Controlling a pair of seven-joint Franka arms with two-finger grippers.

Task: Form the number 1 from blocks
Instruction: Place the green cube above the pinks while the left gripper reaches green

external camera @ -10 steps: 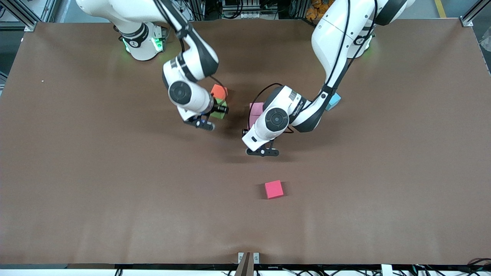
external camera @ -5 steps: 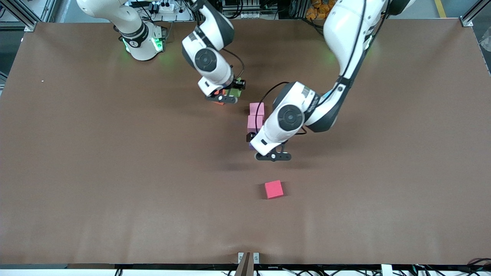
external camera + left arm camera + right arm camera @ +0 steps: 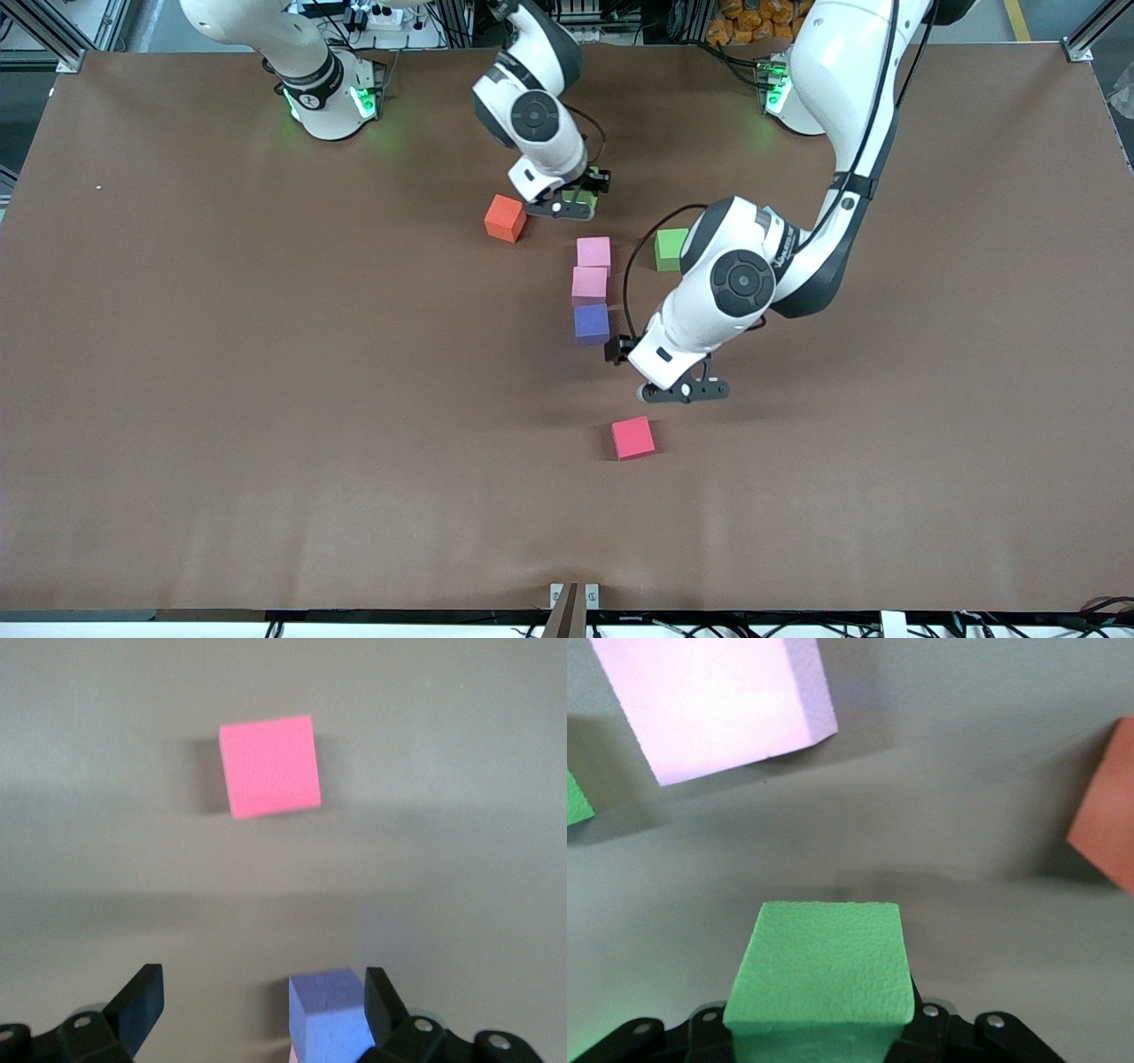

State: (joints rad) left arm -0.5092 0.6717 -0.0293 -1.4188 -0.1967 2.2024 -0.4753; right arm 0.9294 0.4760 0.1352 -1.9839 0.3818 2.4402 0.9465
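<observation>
Two pink blocks (image 3: 593, 252) and a purple block (image 3: 591, 322) formed a touching column mid-tabletop (image 3: 266, 399), purple nearest the front camera. A second green block (image 3: 671, 248) lay beside the column, toward the left arm's end. The right gripper (image 3: 580, 197), fingers clamped on a green block (image 3: 821, 970), hung above the column's farthest pink block, near an orange cube (image 3: 505, 217). The left gripper (image 3: 684, 390), fingers spread and empty, hovered between the purple block and a red cube (image 3: 633, 438).
</observation>
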